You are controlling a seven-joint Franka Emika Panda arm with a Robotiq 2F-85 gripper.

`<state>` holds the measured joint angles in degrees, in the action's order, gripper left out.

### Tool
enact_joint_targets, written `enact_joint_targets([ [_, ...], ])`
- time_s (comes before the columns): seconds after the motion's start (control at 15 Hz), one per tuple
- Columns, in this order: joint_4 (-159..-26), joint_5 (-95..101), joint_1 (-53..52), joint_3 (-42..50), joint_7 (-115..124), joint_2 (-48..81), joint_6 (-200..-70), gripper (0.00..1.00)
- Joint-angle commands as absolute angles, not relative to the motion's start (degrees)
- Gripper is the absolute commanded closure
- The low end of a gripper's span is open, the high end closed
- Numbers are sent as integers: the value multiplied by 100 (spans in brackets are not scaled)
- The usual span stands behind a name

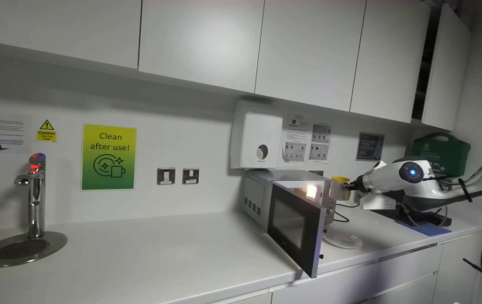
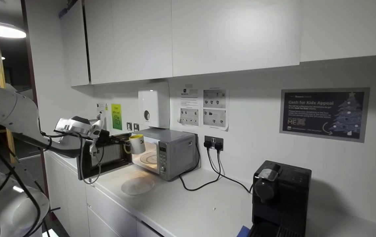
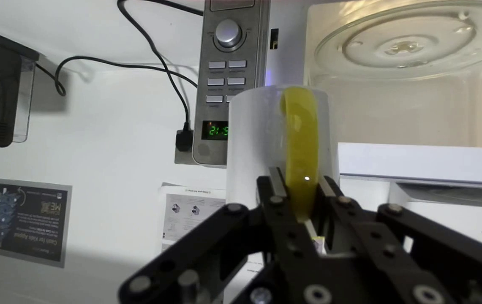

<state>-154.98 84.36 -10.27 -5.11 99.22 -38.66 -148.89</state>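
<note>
A gripper (image 3: 303,188), jaws closed on the handle (image 3: 301,131), holds a white mug (image 2: 137,144) outside an open microwave (image 2: 180,155) containing a glass turntable (image 3: 363,38), above a plate (image 2: 137,186) near the front edge of the counter (image 1: 173,249).

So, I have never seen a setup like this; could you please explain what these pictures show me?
The machine is a robot arm; its end effector, a sort of two-fingered hand, grips a white mug by its yellow handle. Two pictures come from cameras outside the robot; the close-up comes from its wrist and appears upside down. The mug is held in the air in front of the microwave, whose door is open. On the counter stand the microwave, a black coffee machine and a tap; a pale round thing, perhaps a plate, lies before the microwave.
</note>
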Motion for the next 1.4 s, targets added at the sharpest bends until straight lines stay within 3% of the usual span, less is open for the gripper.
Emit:
enact_joint_targets([
  [0.0,-15499,8434,-1027,-511,9922,-3866,-14889,82],
  [0.07,-15500,8434,-1027,-511,9922,-3866,-14889,82],
  [0.13,-15500,8433,-1027,-511,9922,-3866,-14889,95],
  [1.33,-15506,8366,-649,-185,10231,-4104,-14663,95],
])
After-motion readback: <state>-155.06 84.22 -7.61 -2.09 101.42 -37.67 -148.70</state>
